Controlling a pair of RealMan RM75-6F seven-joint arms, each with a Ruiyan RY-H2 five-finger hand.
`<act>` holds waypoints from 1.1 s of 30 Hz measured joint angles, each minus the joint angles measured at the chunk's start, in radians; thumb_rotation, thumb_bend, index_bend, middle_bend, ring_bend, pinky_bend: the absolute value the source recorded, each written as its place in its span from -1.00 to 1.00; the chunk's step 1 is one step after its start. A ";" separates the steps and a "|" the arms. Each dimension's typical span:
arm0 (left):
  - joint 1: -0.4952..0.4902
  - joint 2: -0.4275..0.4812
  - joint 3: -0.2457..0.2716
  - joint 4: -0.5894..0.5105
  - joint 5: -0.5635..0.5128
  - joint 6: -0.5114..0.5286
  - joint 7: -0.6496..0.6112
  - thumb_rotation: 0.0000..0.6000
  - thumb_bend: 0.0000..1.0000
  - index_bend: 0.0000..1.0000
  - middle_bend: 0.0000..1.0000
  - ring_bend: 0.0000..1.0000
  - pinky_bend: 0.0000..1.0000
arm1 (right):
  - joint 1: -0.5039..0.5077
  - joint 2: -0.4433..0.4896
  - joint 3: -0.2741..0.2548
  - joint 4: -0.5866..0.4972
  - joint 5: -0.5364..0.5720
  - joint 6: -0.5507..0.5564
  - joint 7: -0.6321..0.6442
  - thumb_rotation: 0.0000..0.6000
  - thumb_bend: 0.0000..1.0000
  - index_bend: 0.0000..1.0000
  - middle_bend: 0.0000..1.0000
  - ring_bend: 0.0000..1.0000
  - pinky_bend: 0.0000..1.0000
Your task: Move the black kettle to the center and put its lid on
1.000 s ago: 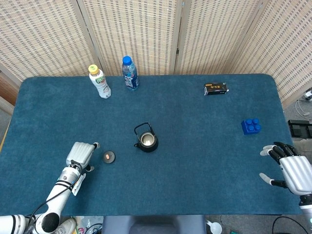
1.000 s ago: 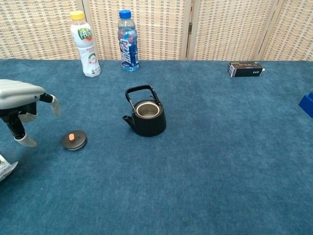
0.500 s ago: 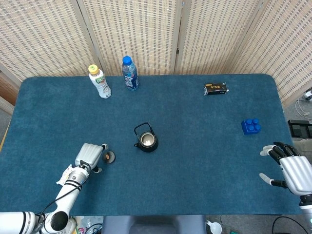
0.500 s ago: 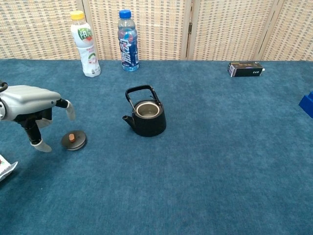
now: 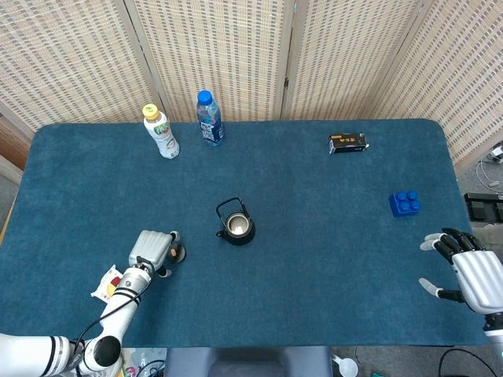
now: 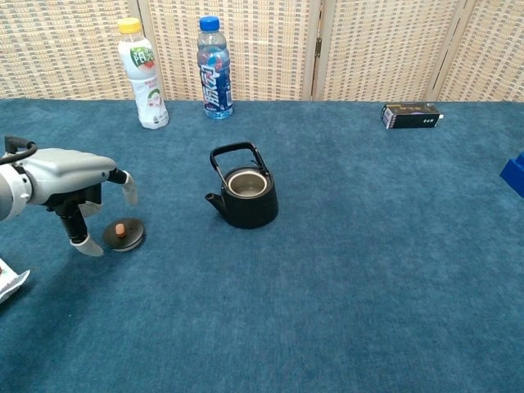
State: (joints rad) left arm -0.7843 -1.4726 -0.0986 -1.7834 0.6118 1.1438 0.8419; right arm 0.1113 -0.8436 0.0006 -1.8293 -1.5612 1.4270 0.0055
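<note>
The black kettle (image 5: 236, 226) (image 6: 246, 196) stands uncovered near the middle of the blue table, handle raised. Its round black lid (image 6: 124, 235) with an orange knob lies flat to the kettle's left; in the head view the lid (image 5: 178, 253) is partly covered by my left hand. My left hand (image 5: 152, 250) (image 6: 75, 176) hovers right over the lid's left side, fingers spread and pointing down, holding nothing. My right hand (image 5: 470, 274) stays at the table's right front edge, fingers apart and empty; the chest view does not show it.
A white bottle with a yellow cap (image 5: 160, 132) (image 6: 142, 75) and a blue-capped bottle (image 5: 209, 119) (image 6: 213, 70) stand at the back left. A small dark box (image 5: 347, 143) (image 6: 411, 115) lies back right. A blue block (image 5: 405, 203) sits near the right edge.
My left hand has moved right toward the lid and now hangs partly over it. The lid, kettle and right hand have not moved.
</note>
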 measured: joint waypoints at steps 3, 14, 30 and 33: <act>-0.009 -0.010 -0.002 0.007 -0.018 0.005 0.011 1.00 -0.93 -0.43 0.85 0.31 0.44 | 0.001 0.000 0.001 0.002 0.002 -0.004 0.002 1.00 -0.65 -0.25 -0.38 -0.65 -0.61; -0.046 -0.053 -0.013 0.047 -0.092 0.025 0.049 1.00 -0.93 -0.39 0.85 0.31 0.44 | 0.001 0.002 0.006 0.005 0.005 -0.014 0.012 1.00 -0.65 -0.25 -0.38 -0.65 -0.61; -0.068 -0.086 -0.021 0.103 -0.133 0.009 0.043 1.00 -0.93 -0.34 0.85 0.31 0.44 | 0.004 0.001 0.011 0.008 0.011 -0.027 0.014 1.00 -0.65 -0.25 -0.38 -0.65 -0.61; -0.071 -0.091 -0.022 0.110 -0.138 0.007 0.041 1.00 -0.93 -0.34 0.85 0.31 0.44 | 0.004 0.001 0.011 0.008 0.012 -0.028 0.015 1.00 -0.65 -0.25 -0.38 -0.65 -0.61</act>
State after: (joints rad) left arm -0.8558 -1.5631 -0.1206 -1.6738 0.4737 1.1504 0.8833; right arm 0.1151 -0.8422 0.0121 -1.8213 -1.5495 1.3987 0.0203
